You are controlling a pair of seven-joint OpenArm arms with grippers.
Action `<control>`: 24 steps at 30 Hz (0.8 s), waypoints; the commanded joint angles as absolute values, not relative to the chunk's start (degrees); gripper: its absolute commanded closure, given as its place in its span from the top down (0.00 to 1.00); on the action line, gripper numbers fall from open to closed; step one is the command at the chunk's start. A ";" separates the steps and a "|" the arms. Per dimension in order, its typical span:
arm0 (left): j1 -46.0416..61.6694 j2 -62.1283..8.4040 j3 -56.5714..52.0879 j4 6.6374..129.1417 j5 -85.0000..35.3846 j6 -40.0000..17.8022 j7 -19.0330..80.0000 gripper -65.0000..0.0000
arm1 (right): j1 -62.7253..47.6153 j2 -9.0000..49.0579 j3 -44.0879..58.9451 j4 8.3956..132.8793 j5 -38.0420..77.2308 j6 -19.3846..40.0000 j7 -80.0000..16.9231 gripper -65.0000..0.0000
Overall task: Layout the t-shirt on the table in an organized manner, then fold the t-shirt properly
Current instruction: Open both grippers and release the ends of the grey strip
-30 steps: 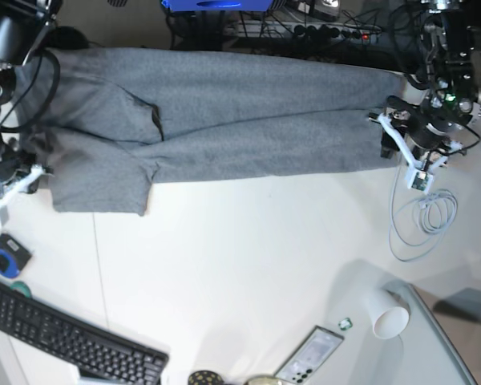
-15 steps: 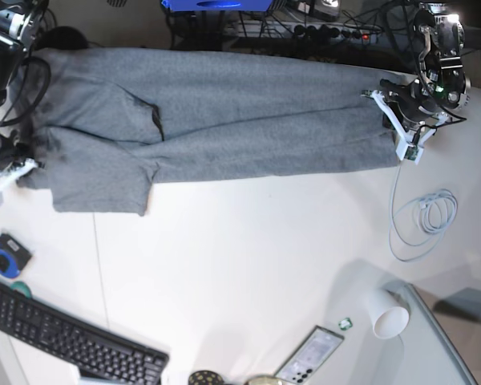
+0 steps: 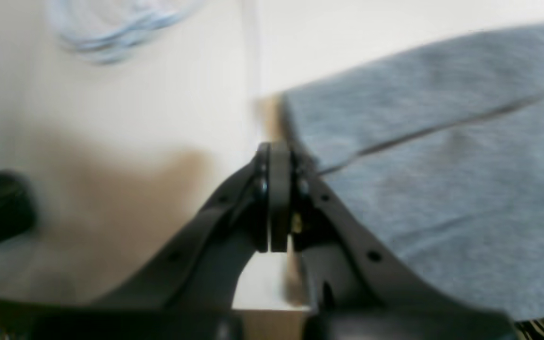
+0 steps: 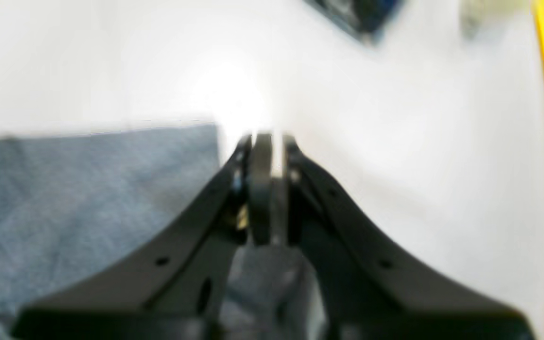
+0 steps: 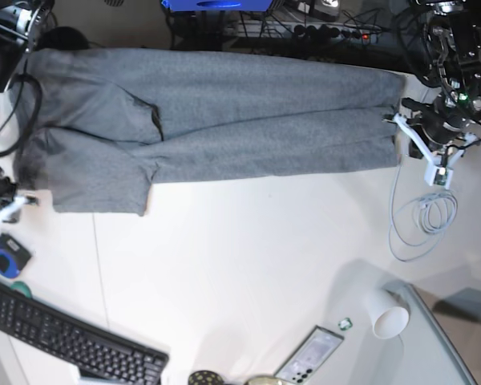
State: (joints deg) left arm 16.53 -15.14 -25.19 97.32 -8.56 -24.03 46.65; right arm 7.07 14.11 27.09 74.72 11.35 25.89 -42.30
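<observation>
Grey t-shirt [image 5: 216, 120] spread wide across the far side of the white bench [image 5: 248, 265], both claws at its ends.
Both wrist views blurred; right claw [image 4: 266, 141] mostly cut off in base view (grasp impossible to tell), sleeve corner just beside its tips. Left claw [image 3: 276, 150] clenched, at the shirt's hem edge, whether pinching cloth unclear. Fabric soft heathered knit, folded lengthwise with a long crease; coiled white cable [image 5: 421, 220] nearby.

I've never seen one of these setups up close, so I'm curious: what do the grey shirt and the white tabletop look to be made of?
The t-shirt looks like soft knit cotton: flecked heather-grey, matte, lying limp with shallow folds. The table looks like a smooth hard laminate or painted board, white and slightly glossy, catching soft glare; which one exactly can't be told.
</observation>
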 commanded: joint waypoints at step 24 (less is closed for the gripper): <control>18.51 -15.78 -33.71 96.04 -9.01 -24.13 45.93 0.00 | 20.70 15.60 17.89 41.71 11.91 25.89 -28.09 0.61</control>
State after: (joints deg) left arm 18.72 -14.92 -33.41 95.18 -8.82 -24.25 46.96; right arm 19.38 14.76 17.76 41.10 11.55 25.91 -28.86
